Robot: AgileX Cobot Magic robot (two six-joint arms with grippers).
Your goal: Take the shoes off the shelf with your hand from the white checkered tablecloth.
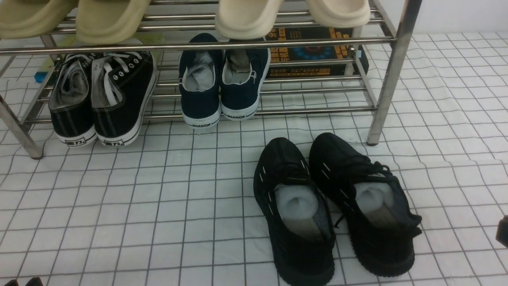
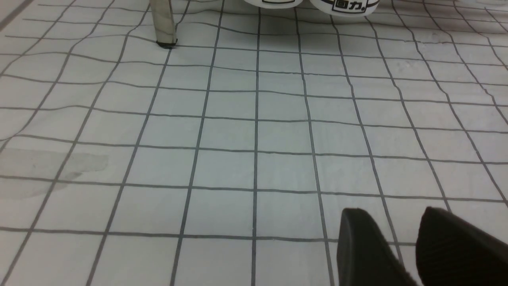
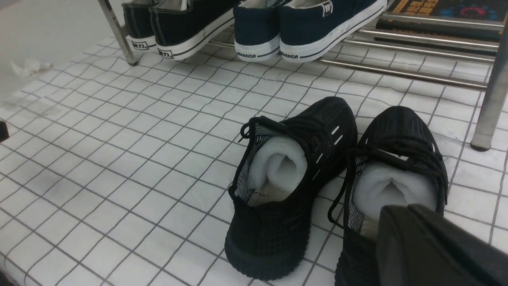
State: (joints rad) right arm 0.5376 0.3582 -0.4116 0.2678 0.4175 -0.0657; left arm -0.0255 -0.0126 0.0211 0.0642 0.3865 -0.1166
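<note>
The shoes, a pair of all-black knit sneakers with white paper stuffing, stand side by side on the white checkered tablecloth [image 1: 139, 206] in front of the shelf [image 1: 391, 79]. The left shoe [image 1: 293, 214] [image 3: 293, 186] and right shoe [image 1: 357, 198] [image 3: 397, 159] point their toes at the shelf. My right gripper [image 3: 397, 210] is shut with nothing in it and hangs near the right shoe's heel; only a dark corner of it [image 1: 503, 234] shows in the front view. My left gripper [image 2: 393, 212] is open over bare cloth, far from the shoes.
On the shelf's lower tier sit black canvas sneakers with white soles [image 1: 103, 99] and navy WARRIOR shoes [image 1: 220, 87]; a dark printed box [image 1: 313, 51] lies behind and beneath its bars. Beige slippers [image 1: 246, 16] rest on the tier above. A slanted steel leg [image 1: 381, 103] stands just behind the right shoe.
</note>
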